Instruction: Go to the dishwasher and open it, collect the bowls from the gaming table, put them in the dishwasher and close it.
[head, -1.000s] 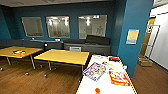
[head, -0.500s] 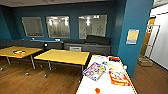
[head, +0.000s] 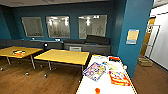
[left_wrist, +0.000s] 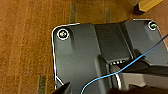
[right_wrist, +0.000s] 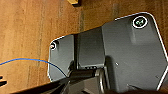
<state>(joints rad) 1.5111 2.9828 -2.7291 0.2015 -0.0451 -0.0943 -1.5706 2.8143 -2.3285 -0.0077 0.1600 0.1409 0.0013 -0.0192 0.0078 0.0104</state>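
Teal-walled room, wood floor. Two yellow desks mid-room. White desk near right, carrying colourful boxes and a small orange item. Dishwasher, gaming table: not seen from here. Both wrist views: dark plate over floor; gripper state cannot tell, either arm.

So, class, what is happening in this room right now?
Nothing is being handled. The robot is in a blue-walled room with a wood floor, looking over two yellow tables and a white table that carries magazines and a small orange thing. A dark sofa runs along the far wall under three windows.
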